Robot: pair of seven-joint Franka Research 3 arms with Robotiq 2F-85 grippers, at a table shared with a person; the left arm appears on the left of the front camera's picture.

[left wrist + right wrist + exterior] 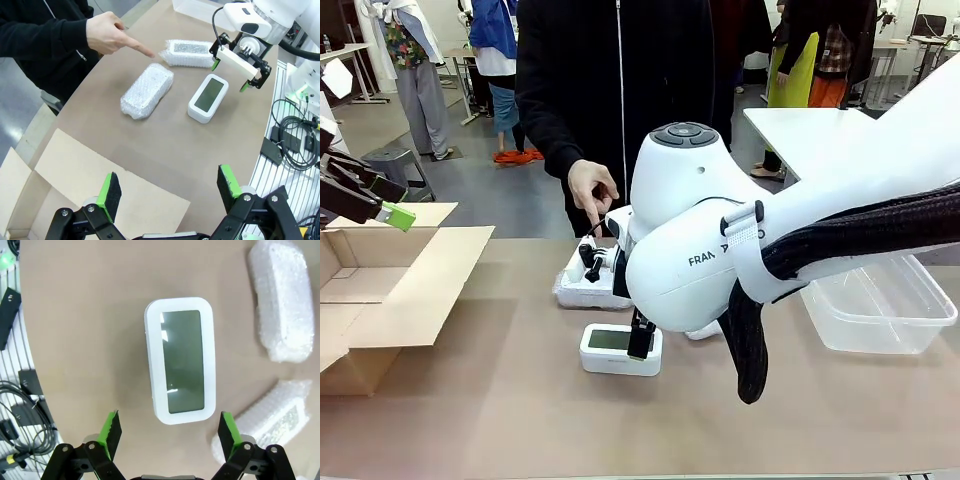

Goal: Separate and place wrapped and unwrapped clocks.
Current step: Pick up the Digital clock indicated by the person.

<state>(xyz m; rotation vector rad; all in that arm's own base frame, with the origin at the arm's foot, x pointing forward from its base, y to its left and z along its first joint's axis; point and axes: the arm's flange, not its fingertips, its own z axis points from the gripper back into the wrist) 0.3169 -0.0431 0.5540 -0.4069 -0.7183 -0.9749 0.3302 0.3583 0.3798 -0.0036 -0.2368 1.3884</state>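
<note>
Right wrist view looks straight down on the bare clock, a white rounded rectangle with a grey-green screen; it lies flat, screen up, on the brown table. The right gripper hangs over the near end of this clock with its green pads spread wide, one on each side; it grasps nothing, and whether a pad touches the clock I cannot tell. Beside the bare clock lie two blocks in whitish bubble wrap: the first wrapped clock near its far end, the second wrapped clock near the gripper; neither touches the bare clock.

Left wrist view shows the person's hand with the forefinger stretched out; the fingertip is between the two wrapped clocks, near their ends. The left gripper is also released, pads wide apart and holding nothing; it hangs over a flap of the cardboard box, well apart from the clocks. A clear plastic tub stands at the right side of the table.
</note>
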